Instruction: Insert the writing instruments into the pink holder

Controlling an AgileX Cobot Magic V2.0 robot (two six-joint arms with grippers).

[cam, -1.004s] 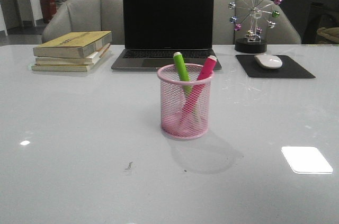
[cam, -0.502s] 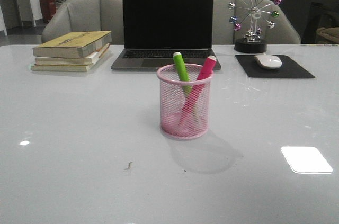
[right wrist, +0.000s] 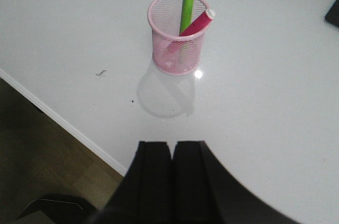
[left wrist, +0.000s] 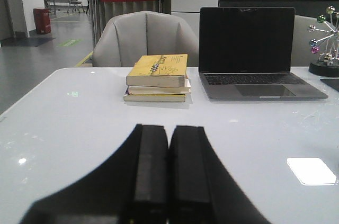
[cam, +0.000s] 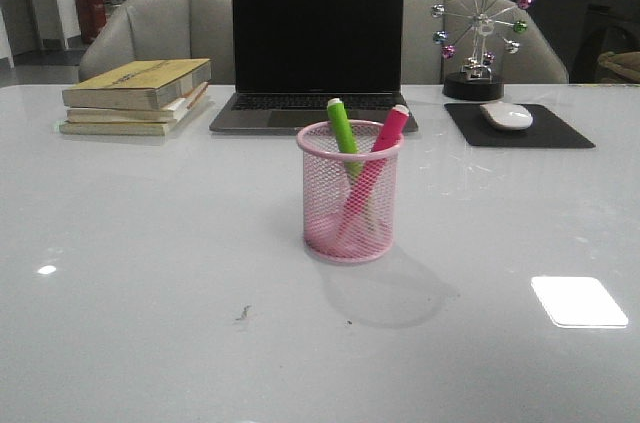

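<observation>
The pink wire-mesh holder (cam: 350,193) stands upright in the middle of the white table. Inside it lean the lime green pen (cam: 342,131) and the magenta pen (cam: 385,138), their tips sticking above the rim. The right wrist view shows the same holder (right wrist: 177,33) with the green pen (right wrist: 186,4) and magenta pen (right wrist: 197,23) in it. My right gripper (right wrist: 172,144) is shut and empty, hovering near the table's front edge, well short of the holder. My left gripper (left wrist: 169,128) is shut and empty over the table's left part, facing the books. Neither gripper appears in the front view.
A stack of books (cam: 135,95) lies at the back left, an open laptop (cam: 315,48) at the back centre. A mouse (cam: 507,115) on a black pad (cam: 520,128) and a ferris-wheel ornament (cam: 478,33) stand at the back right. The table's edge (right wrist: 63,121) runs beside my right gripper.
</observation>
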